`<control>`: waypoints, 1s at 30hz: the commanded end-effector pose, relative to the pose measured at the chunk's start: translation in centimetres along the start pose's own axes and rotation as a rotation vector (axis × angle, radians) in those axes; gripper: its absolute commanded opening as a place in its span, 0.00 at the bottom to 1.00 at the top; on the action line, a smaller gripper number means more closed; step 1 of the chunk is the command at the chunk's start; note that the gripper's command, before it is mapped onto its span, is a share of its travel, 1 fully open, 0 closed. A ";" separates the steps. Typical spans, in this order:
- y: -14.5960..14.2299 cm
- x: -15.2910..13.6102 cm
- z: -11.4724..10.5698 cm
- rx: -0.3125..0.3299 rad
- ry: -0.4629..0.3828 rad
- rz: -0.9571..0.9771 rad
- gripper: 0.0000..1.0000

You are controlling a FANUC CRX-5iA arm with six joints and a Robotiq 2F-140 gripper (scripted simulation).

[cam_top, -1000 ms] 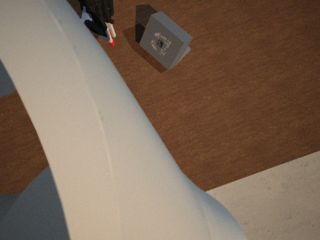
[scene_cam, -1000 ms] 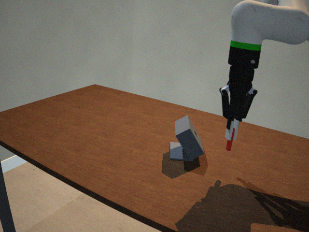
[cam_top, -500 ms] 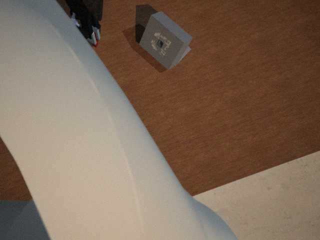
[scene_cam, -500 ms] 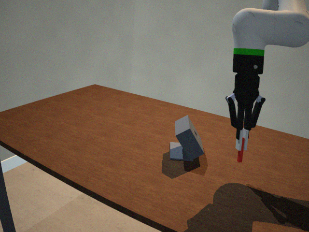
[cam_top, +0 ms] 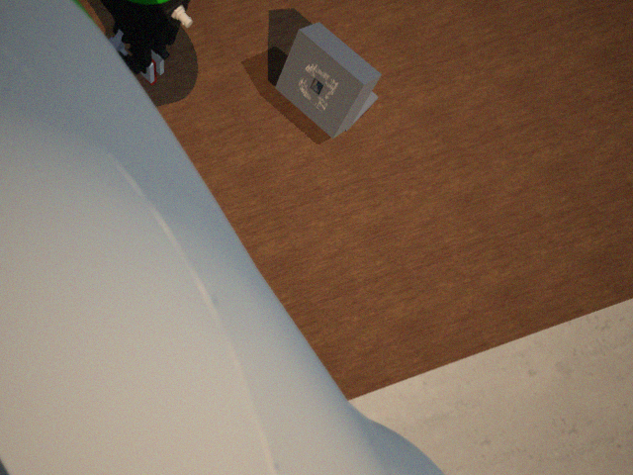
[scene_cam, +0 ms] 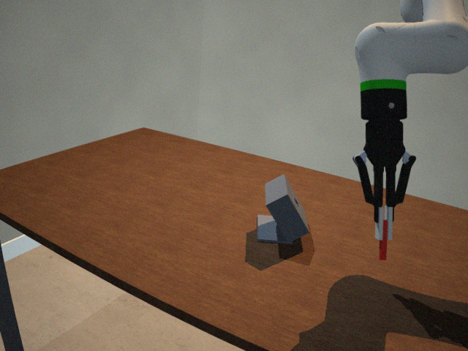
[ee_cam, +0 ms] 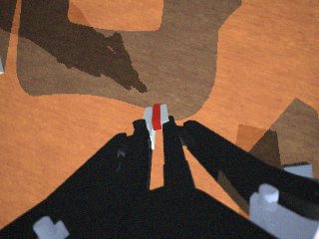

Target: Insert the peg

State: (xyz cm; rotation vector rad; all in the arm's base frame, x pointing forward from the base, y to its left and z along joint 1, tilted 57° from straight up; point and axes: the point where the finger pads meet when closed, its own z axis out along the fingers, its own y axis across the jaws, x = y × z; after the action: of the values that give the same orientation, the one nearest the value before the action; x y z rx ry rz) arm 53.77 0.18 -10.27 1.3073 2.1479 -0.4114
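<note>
My gripper [scene_cam: 383, 230] is shut on the red peg [scene_cam: 383, 241] and holds it upright, well above the wooden table, its lower end sticking out below the fingertips. In the wrist view the peg [ee_cam: 157, 116] shows between the fingertips. The grey sloped panel [cam_top: 326, 79] leans on its base on the table, with a small dark square hole [cam_top: 317, 86] in its face. In the exterior view the panel [scene_cam: 286, 213] stands to the left of the gripper, apart from it. In the top view the gripper [cam_top: 150, 68] is at the top left, left of the panel.
The white arm [cam_top: 102, 281] fills the left half of the top view. The table's front edge [scene_cam: 124, 283] runs along the lower left in the exterior view. The arm's shadow [scene_cam: 377, 313] lies on the table below the gripper.
</note>
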 end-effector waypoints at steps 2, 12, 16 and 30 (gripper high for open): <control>-0.7 1.4 0.5 0.008 0.060 0.064 0.00; -1.7 3.7 0.9 0.023 0.161 0.181 0.00; -2.0 4.8 1.0 0.029 0.210 0.241 0.00; -2.6 7.8 0.9 0.048 0.353 0.429 0.00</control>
State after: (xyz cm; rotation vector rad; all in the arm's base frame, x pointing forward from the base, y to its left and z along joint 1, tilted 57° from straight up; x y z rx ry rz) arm 49.31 3.61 -15.69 1.8896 2.0627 -0.0836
